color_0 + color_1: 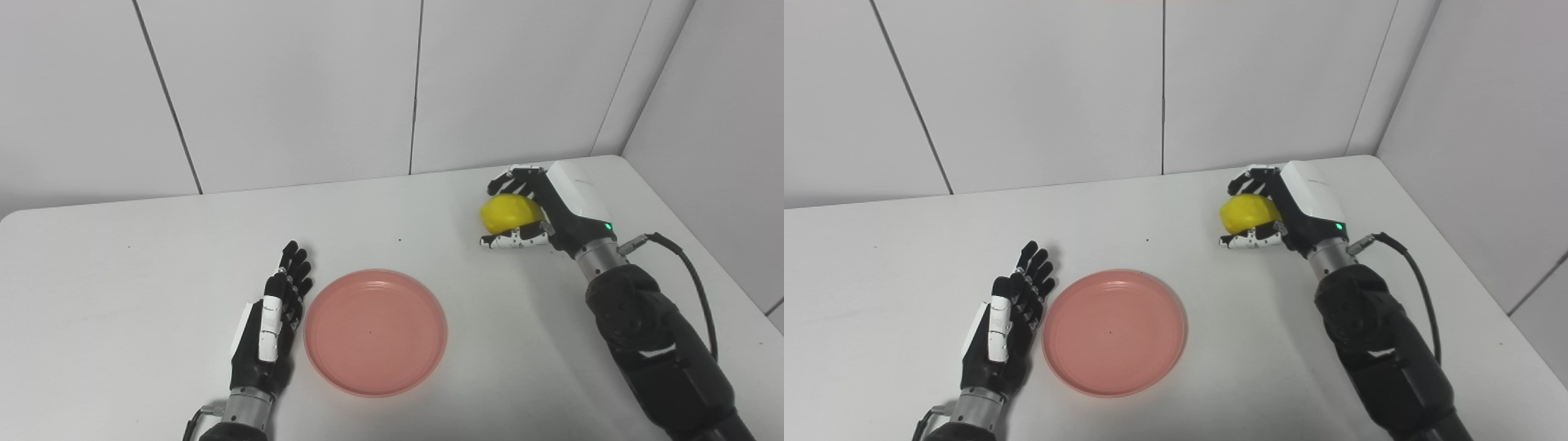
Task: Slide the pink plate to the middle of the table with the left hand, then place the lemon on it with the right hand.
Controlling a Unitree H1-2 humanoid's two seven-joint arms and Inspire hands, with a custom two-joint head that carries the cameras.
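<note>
White laminate covers the rounded table (153,257), and things lie across it in this order. At the left, the black-and-white left hand (269,324) is turned on its edge, thumb side up, with its fingers stretched out and apart, holding nothing, just beside the rim of the round, shallow pink plastic plate (375,332). Whether it touches the rim cannot be told. The plate sits near the middle of the table, toward the front, with nothing on it. Well apart from it, at the far right, the black-and-white right hand (530,211) is curled around the smooth yellow lemon (511,212), fingers (511,179) over the far side and thumb (511,240) beneath the near side. The fruit appears to be at or barely above the tabletop.

Risks, as I judge them: the lemon is round and slick, and the hold looks like a cage more than a firm clamp, so a quick lift or swing could let it roll out. Released too high or off-centre, it could bounce off the low rim and roll away. The idle left hand lies close enough to nudge the light plate off its spot if it stirs.
</note>
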